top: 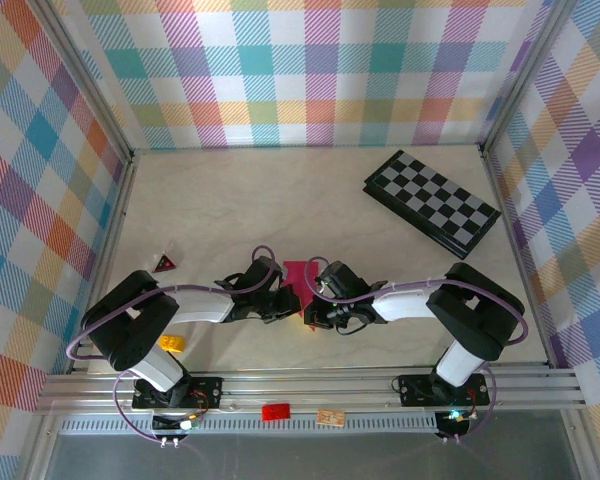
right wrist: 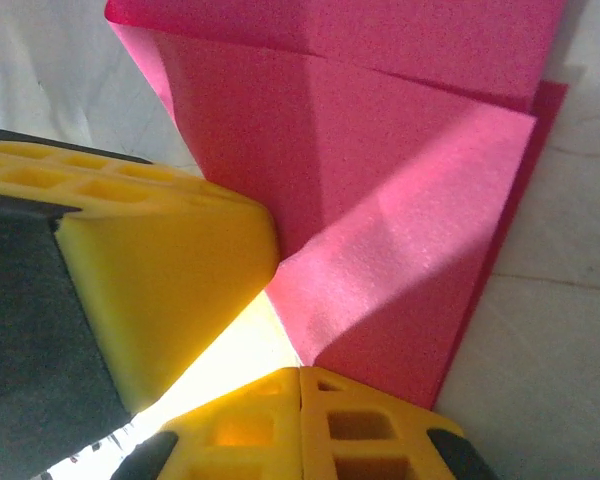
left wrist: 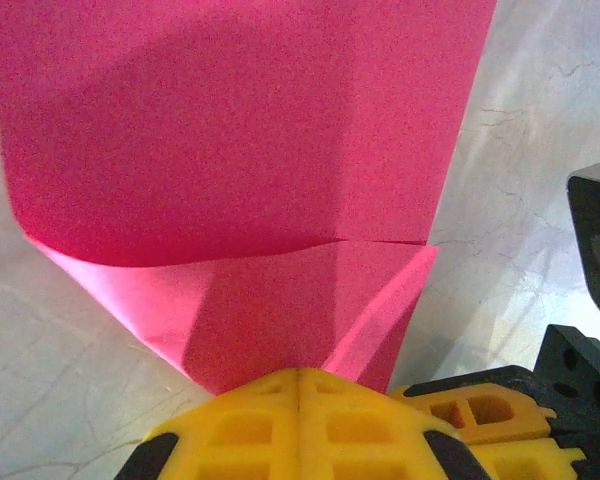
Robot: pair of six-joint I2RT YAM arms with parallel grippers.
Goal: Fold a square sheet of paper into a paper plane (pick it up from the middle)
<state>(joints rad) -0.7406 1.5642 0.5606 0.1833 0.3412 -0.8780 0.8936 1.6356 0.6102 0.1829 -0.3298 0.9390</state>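
Note:
The square sheet of paper [top: 299, 277] is magenta-pink and lies folded in layers at mid-table between both arms. In the left wrist view the sheet [left wrist: 230, 150] shows a cross crease and angled flaps that narrow into my left gripper [left wrist: 298, 372], which is shut on its near edge. My right gripper [right wrist: 300, 368] is shut on a pointed corner of a lighter flap of the sheet [right wrist: 380, 200]. The two grippers [top: 285, 305] [top: 313, 315] stand almost touching at the sheet's near end; the left gripper's yellow finger [right wrist: 160, 270] crowds the right wrist view. A finished paper plane is out of view.
A black-and-grey checkerboard [top: 432, 200] lies at the back right. A small dark-red triangular block [top: 164, 263] sits behind the left arm. A red tag [top: 275, 411] and a small tan piece [top: 330, 418] rest on the front rail. Plaid walls enclose the table [top: 230, 200].

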